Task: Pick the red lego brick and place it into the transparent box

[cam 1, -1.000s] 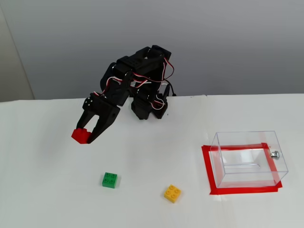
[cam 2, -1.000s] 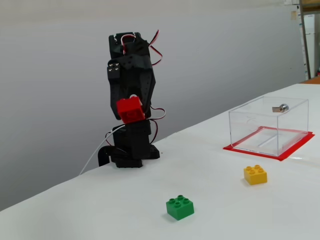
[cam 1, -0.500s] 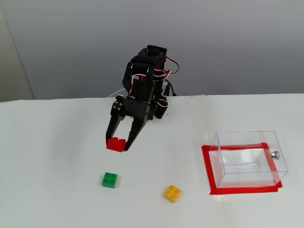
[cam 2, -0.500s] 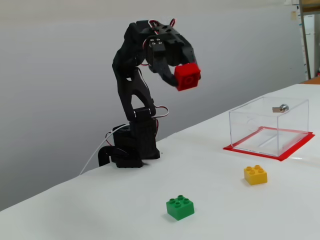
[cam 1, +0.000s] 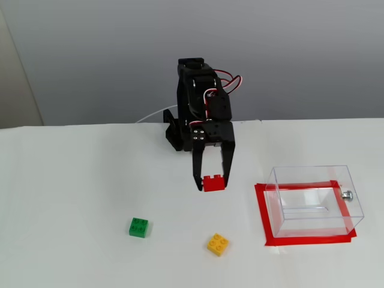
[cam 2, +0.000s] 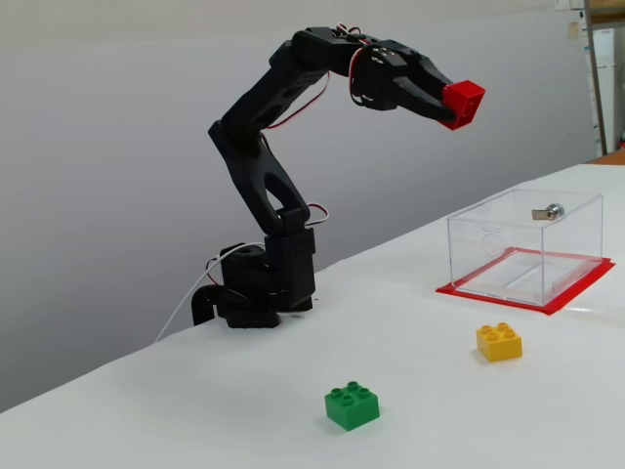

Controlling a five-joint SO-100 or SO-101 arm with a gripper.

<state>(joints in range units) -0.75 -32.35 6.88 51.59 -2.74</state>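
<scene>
Tool [cam 2: 457,106]: clamped on the red lego brick [cam 2: 463,103], raised above the counter [cam 1: 72,198].
Transparent box [cam 1: 312,201]: at 4 o'clock from the brick in a fixed view.

On your white table [cam 1: 72,180] rest a green brick [cam 1: 138,227], a yellow brick [cam 1: 218,244], the arm base [cam 2: 256,288], and the transparent box [cam 1: 312,201], which sits inside a red tape outline [cam 1: 264,216].

In a fixed view, box [cam 1: 314,201] lies right of two bricks [cam 1: 138,227] [cam 1: 218,244] on table [cam 1: 72,192]
</scene>
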